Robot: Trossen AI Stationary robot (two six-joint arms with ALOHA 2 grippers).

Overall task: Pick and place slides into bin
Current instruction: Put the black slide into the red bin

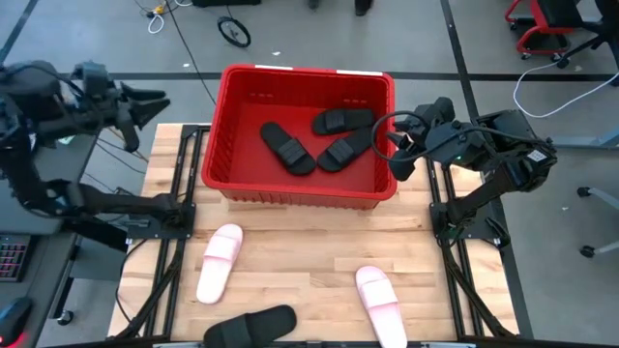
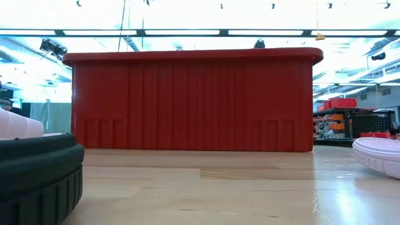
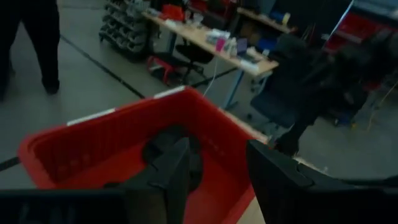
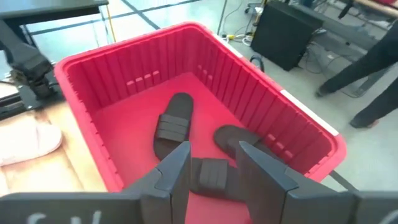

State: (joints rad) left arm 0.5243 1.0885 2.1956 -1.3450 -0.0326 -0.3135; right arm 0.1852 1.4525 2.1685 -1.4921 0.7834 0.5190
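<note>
Right gripper (image 1: 394,153) hangs over the bin's right rim, fingers apart and empty.
Three black slides (image 1: 288,148) lie inside the red bin (image 1: 232,89); two pink slides (image 1: 219,262) and one black slide (image 1: 250,327) rest on the table (image 1: 300,242). Left gripper (image 1: 155,103) moves off the table's left, fingers apart.

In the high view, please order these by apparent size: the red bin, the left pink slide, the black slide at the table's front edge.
1. Red bin, clearly largest.
2. Left pink slide and black slide: they look alike in length, and the black one is partly cut off, so I cannot rank them.
</note>
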